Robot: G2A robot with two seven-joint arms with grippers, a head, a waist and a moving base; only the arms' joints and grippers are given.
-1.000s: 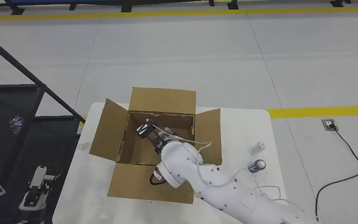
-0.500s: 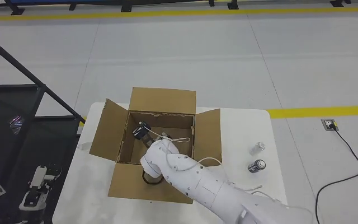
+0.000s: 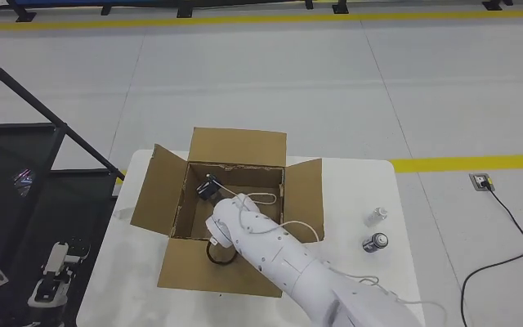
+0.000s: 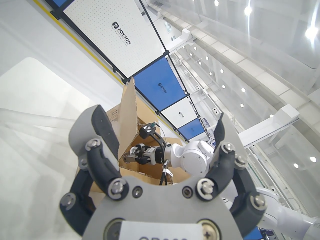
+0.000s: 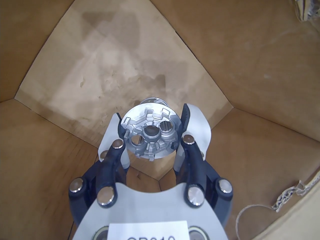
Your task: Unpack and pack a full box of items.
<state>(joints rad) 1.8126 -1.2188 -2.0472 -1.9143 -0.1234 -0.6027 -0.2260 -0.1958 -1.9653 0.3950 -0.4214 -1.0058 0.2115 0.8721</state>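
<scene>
An open cardboard box stands on the white table, all flaps out. My right arm goes down into it, and my right gripper is low inside, near the bare floor, opening around a round grey metal part with holes and toothed ridges. In the top view that right gripper sits at the box's back left. My left gripper is open, holds nothing, and points up and away from the table towards the box flap and the right gripper.
Right of the box, a small clear bottle and a dark can stand on the table. A torn paper edge and a string loop hang on the box's inner wall. A black rack borders the table's left side.
My right arm has swung left across the box's front edge. Its gripper has shifted slightly left inside the box and is opening around the metal part.
</scene>
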